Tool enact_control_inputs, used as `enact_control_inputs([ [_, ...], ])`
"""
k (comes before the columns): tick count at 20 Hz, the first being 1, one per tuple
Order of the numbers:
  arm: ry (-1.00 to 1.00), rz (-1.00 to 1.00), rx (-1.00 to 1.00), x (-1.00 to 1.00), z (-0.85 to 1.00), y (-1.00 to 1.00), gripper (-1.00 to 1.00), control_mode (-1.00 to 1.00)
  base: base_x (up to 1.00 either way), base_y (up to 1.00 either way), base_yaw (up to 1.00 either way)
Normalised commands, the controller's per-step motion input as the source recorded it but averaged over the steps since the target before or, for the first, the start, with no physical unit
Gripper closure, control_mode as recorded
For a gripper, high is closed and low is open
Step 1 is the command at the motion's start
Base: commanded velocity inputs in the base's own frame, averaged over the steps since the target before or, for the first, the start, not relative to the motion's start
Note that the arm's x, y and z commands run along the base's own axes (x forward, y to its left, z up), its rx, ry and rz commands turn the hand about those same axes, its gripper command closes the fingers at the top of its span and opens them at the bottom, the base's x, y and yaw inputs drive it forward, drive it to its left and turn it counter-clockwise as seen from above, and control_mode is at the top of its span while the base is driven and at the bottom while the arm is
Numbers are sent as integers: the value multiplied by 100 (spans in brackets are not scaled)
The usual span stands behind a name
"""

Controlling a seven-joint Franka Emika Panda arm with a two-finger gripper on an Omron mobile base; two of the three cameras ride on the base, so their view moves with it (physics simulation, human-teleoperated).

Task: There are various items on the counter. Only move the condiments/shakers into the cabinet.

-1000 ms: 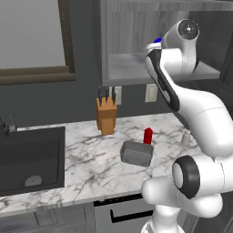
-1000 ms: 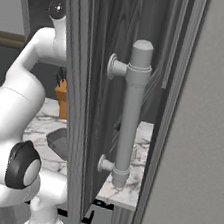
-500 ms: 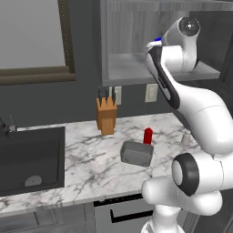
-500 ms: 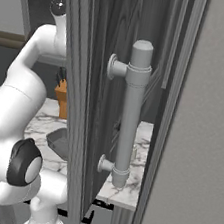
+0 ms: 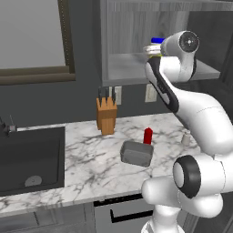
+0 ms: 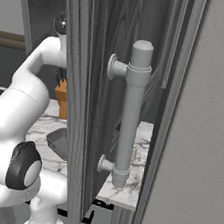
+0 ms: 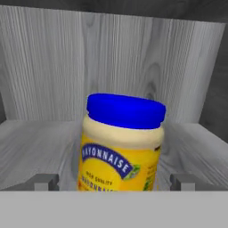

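Note:
The blue-lidded yellow jar (image 7: 120, 142) stands upright on the shelf of the grey wood-grain cabinet (image 7: 40, 138). My gripper (image 7: 115, 182) is open around it, with a finger on each side and a small gap to the jar's sides. From the left base view, the jar's blue lid (image 5: 158, 40) peeks out behind my arm inside the cabinet (image 5: 123, 68). The red squeeze bottle (image 5: 148, 135) and the small pale shaker (image 5: 185, 139) stand on the marble counter (image 5: 91, 164).
A grey rectangular pan (image 5: 135, 153) lies just in front of the red bottle. A wooden knife block (image 5: 106, 116) stands against the back wall. The dark sink (image 5: 27, 159) is at the left. An open cabinet door with a long handle (image 6: 131, 112) blocks much of the right base view.
The arm's upper joint has dropped slightly beside the cabinet. The bottle, shaker, pan and knife block have not moved.

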Motion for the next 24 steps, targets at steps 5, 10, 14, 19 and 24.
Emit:
enact_control_inputs([
  [5,-11,0,4,5,-5,0,-100,-100,0,0,0],
  [10,-2,-1,9,-86,15,-1,-100,-100,0,0,0],
  [14,3,-2,22,-100,46,-6,-100,-100,0,0,0],
  [19,19,-5,25,-100,55,-4,-100,-100,0,0,0],
  [24,56,-6,16,-96,-2,-12,-100,-100,0,0,0],
])
